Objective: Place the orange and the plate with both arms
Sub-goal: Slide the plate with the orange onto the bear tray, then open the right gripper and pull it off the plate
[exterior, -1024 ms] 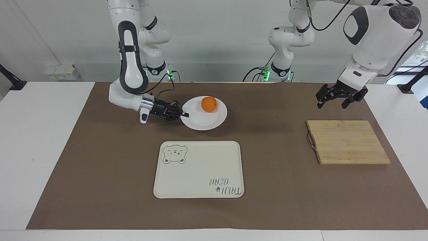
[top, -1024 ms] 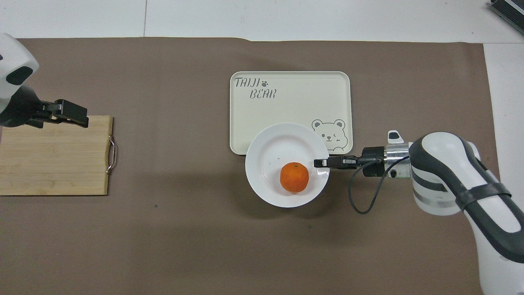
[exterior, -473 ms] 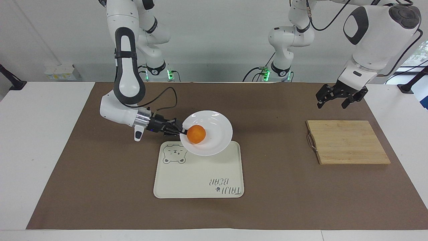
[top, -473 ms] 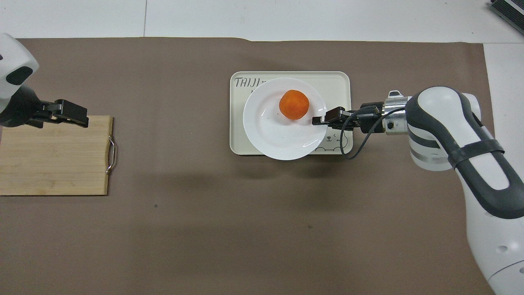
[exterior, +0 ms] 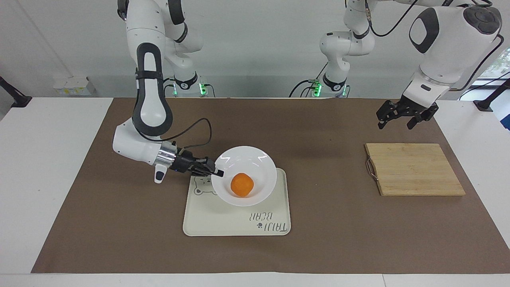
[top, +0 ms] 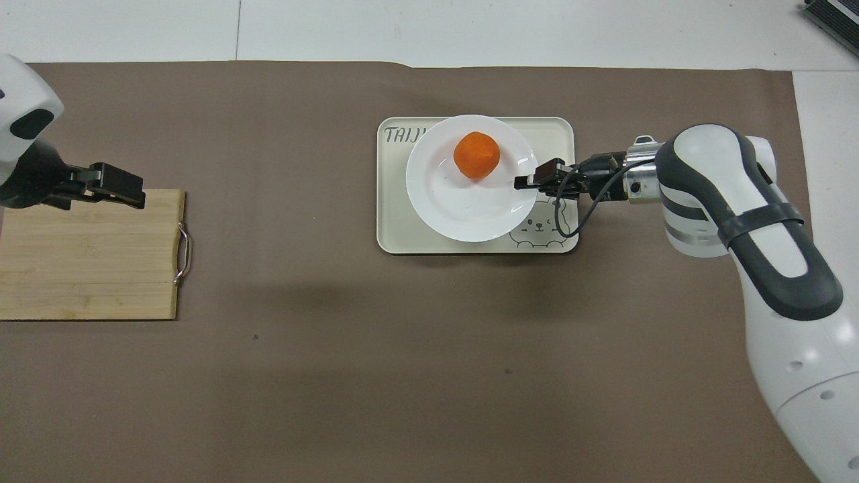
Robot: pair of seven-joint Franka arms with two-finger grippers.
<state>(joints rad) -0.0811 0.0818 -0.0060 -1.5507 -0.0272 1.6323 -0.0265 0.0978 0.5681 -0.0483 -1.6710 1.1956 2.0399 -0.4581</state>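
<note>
A: Where is the orange?

B: It sits in the plate, a bit off the middle. The plate is white and round.

A: And where is the plate?

B: It is over the tray, the cream one with the bear and the letters. It tips a little. I cannot tell if its bottom touches the tray.

A: Who holds it?

B: The right tool. Its two tips are pinched tight on the plate's rim, at the side toward the right arm's end of the surface. A black cable loops up above the wrist.

A: What about the other arm?

B: The left tool hangs in the air and waits. Its tips are spread wide and it holds nothing. It is over the edge of the wooden board that is farther from the robots.

A: Where is the board?

B: It lies flat on the brown mat, toward the left arm's end, well apart from the tray. It has a metal handle on the side that faces the tray.
</note>
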